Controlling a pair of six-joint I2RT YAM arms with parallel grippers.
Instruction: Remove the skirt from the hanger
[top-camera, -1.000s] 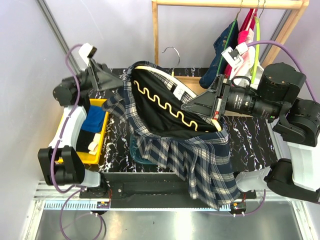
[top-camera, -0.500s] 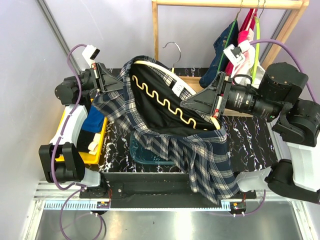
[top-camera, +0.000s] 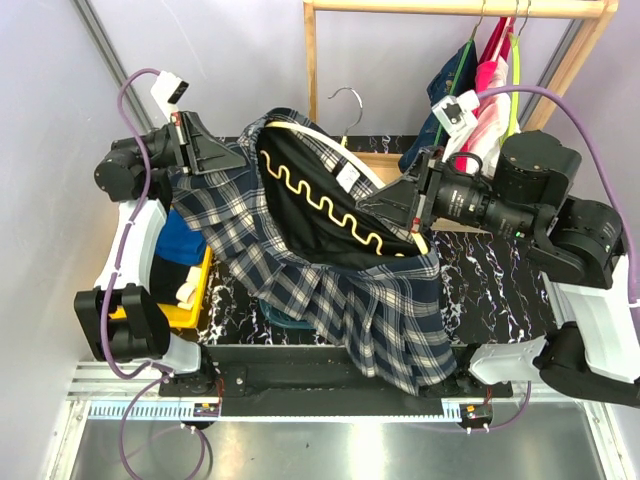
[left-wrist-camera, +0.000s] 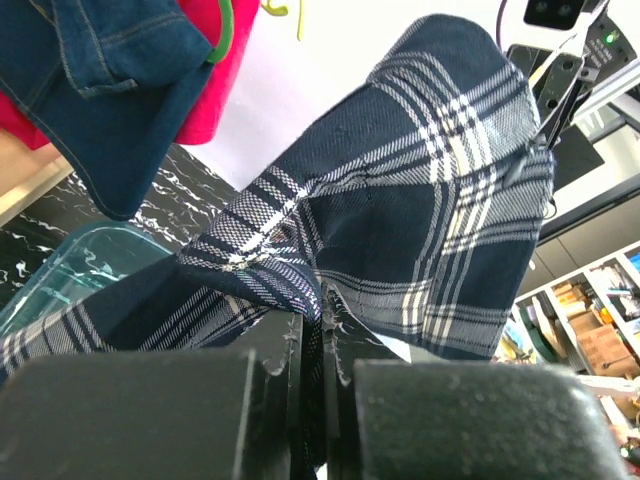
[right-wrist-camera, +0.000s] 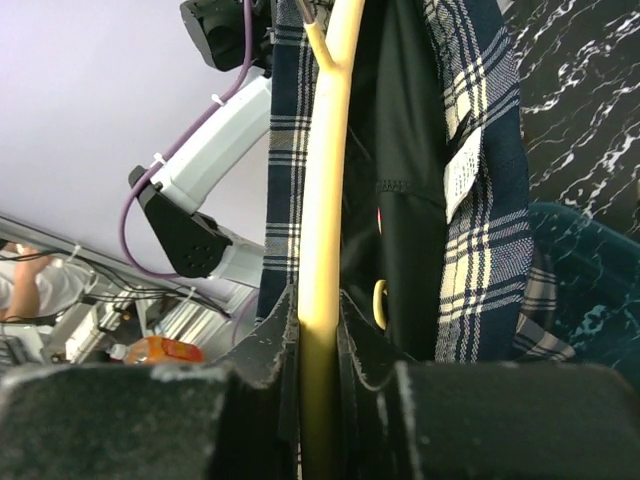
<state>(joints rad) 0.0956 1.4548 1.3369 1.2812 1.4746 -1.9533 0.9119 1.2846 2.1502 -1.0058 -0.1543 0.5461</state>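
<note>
Skirt (top-camera: 340, 290) draped over hanger (top-camera: 312, 131), raised above tabletop (top-camera: 500, 280), hem trailing to 6 o'clock. Left fingers (left-wrist-camera: 285, 345) pinched shut on skirt edge at 10 o'clock. Right fingers (right-wrist-camera: 272, 345) clamped on hanger's cream bar at 3 o'clock.

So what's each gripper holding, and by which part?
The left gripper pinches a fold of the skirt near its edge; the right gripper clamps the hanger by its cream arched bar.

Legible text: none. One white sewn-in tag (top-camera: 347, 178) inside pleated navy tartan cloth skirt (top-camera: 390, 310), print too small to read.
</note>
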